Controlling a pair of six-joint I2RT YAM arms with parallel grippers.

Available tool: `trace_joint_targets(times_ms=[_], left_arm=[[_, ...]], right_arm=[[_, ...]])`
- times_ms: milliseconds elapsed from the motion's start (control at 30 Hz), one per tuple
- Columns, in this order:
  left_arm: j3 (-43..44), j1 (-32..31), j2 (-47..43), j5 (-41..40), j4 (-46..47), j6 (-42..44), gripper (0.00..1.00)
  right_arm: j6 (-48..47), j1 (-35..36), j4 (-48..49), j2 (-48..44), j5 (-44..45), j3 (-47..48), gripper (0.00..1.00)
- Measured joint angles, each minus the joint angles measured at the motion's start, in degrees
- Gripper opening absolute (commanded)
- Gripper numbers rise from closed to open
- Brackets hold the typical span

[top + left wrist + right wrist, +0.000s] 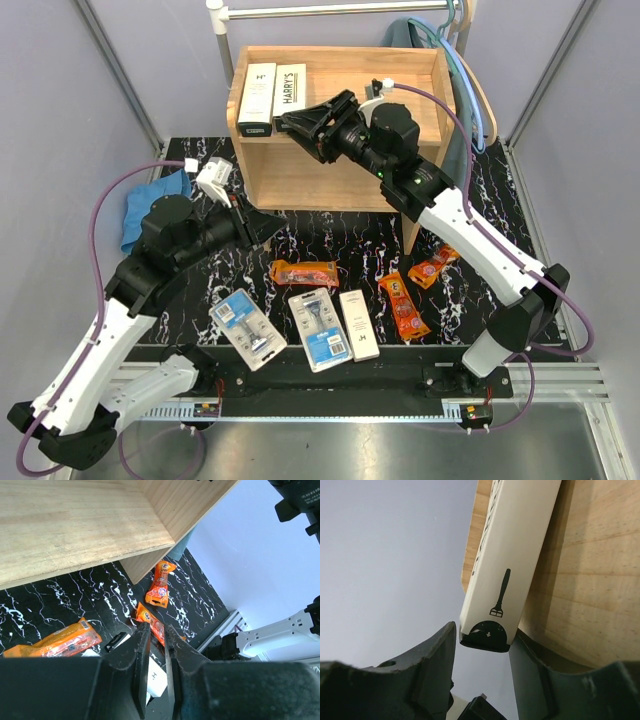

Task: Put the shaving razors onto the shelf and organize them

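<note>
The wooden shelf (340, 160) stands at the back. Two white Harry's boxes (258, 95) (288, 90) lie side by side on its top tier at the left. My right gripper (284, 124) is open, its fingers on either side of the black end of the right-hand box (507, 555); the left finger stands apart from the box. On the table lie a third white box (358, 323), three orange pouches (304, 271) (403, 305) (433, 266) and two blister cards (246, 328) (322, 328). My left gripper (262, 238) is shut and empty, raised in front of the shelf (75, 525).
A blue cloth lies at the left beside my left arm. A metal clothes rail (330, 10) with hangers stands behind the shelf. The left wrist view shows three pouches (160, 585) (55, 642) and the white box (156, 677) below the fingers.
</note>
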Motion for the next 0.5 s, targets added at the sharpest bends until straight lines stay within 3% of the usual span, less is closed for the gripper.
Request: trace_joint_targets(times_ms=[333,500], left_arm=[[-0.3,0.0,-1.3,-0.5,0.0,0.6,0.22],[-0.6,0.0,-1.7,-0.8,-0.2,0.6,0.25]], right_arm=[[0.8,0.0,3.0,0.1,-1.3,0.0,0.76],[1.1,0.0,3.7,-0.2,-1.7,0.0,0.81]])
